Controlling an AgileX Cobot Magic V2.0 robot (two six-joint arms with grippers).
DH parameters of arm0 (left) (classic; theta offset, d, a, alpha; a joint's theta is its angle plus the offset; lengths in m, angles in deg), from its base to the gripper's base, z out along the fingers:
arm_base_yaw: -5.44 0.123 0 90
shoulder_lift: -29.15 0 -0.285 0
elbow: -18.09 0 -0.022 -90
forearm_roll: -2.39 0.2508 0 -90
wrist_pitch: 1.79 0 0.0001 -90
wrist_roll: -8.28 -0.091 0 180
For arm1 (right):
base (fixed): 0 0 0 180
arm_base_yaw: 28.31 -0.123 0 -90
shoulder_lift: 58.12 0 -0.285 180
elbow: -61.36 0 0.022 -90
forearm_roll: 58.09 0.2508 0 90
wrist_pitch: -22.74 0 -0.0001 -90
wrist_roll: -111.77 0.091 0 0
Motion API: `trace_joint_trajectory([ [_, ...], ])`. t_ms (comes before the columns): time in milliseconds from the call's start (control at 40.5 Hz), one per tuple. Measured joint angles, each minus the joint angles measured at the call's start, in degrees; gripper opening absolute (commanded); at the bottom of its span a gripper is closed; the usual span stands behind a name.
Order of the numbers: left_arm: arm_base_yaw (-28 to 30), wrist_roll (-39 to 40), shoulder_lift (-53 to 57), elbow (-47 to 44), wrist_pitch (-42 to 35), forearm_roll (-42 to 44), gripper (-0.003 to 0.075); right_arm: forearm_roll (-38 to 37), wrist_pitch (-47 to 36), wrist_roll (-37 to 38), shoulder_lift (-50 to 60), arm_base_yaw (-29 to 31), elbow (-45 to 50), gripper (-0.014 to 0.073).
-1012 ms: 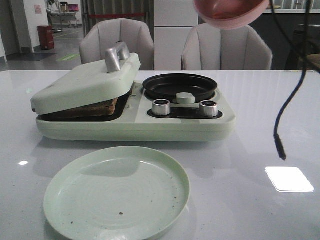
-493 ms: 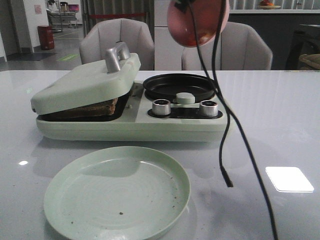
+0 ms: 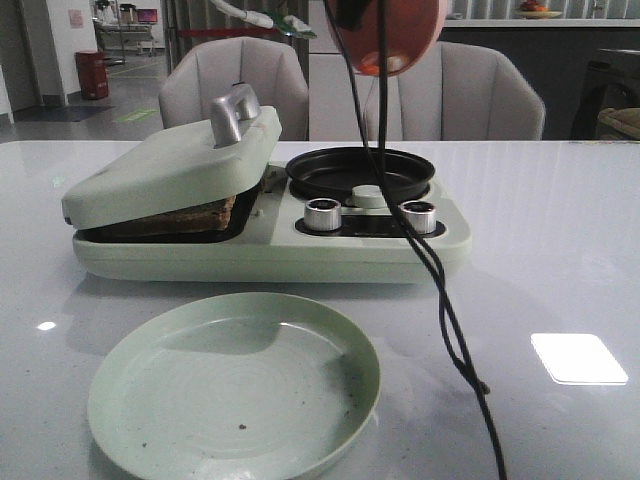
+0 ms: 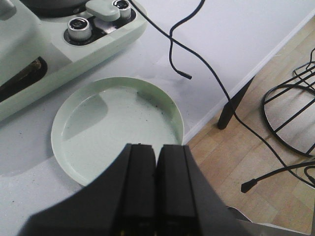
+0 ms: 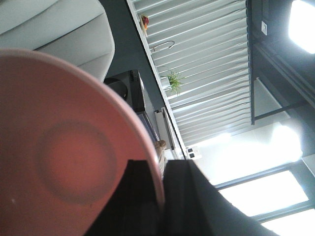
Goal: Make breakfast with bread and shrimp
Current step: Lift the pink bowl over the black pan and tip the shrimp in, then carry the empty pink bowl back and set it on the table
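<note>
So the pale green countertop sandwich maker (image 3: 270,215) sits mid-table, and its hinged lid with the silver handle (image 3: 170,160) is resting down at a tilt on the brown-crusted bread (image 3: 185,215), which peeks out of the gap on the left half. At 3 o'clock from the lid is the small round black frying pan (image 3: 360,172), with two silver knobs (image 3: 323,214) just in front of it.

Up at 12 o'clock from the pan, a pink plastic bowl (image 3: 388,35) is tipped steeply in the air, with something orange showing at its low edge, probably the shrimp (image 3: 372,66), too blurry to be sure. The right gripper (image 5: 160,196) is clamped onto the bowl's rim, one finger each side.

The left gripper (image 4: 156,184) hangs over the near edge of the round pale green plate (image 3: 235,385), fingers pressed together with nothing between them. The plate sits at 6 o'clock from the sandwich maker, only crumbs on it.

Black cables (image 3: 440,300) dangle in front of everything, down onto the white table (image 3: 560,250).
</note>
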Motion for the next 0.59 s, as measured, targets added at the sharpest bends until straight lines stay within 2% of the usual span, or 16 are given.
trace_joint_trajectory([
  [592, 0.0, 0.0, 0.0, 0.0, 0.86, -0.34, 0.0101, -0.79, -0.2, -2.49, -3.22, 0.0, -2.31, 0.002],
])
